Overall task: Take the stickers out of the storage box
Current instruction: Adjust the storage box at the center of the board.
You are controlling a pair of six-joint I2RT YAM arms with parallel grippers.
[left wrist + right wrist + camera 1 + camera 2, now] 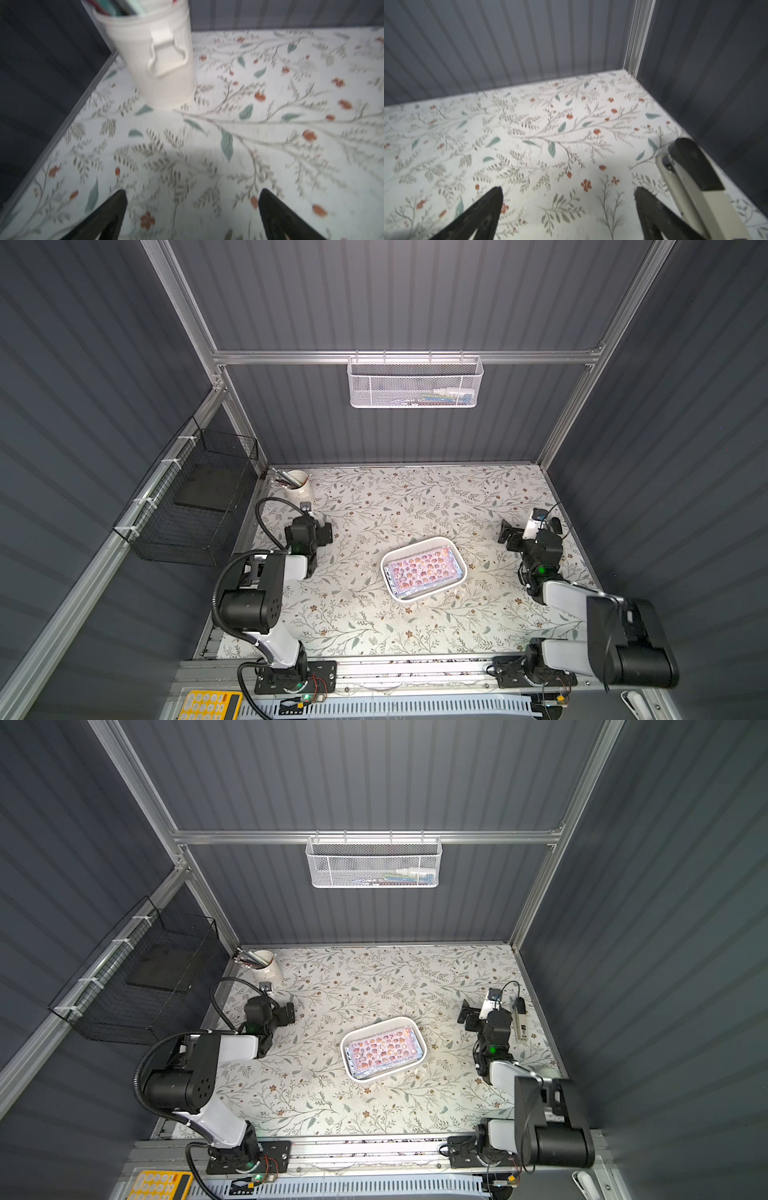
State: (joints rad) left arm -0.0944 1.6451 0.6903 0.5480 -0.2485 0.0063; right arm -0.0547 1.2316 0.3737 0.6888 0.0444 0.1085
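Item: stickers [422,568], lying flat inside the storage box [411,548], mid-table, between my two arms. Step: nothing lifted yet by my reading; the approach comes first. Left gripper [192,195]: fingers wide, empty, low over the cloth near the pen cup [153,56], well apart from the box. Right gripper [569,192]: fingers wide, empty, just beside a stapler [691,182]. Next: I swing one arm over the box and pinch a sheet's edge

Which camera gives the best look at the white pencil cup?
The left wrist view: the cup stands close up in the upper left of the frame, handle facing the camera, though slightly blurred with its top cropped. Both top views show it small and far away, with pencils inside. The right wrist view misses it.
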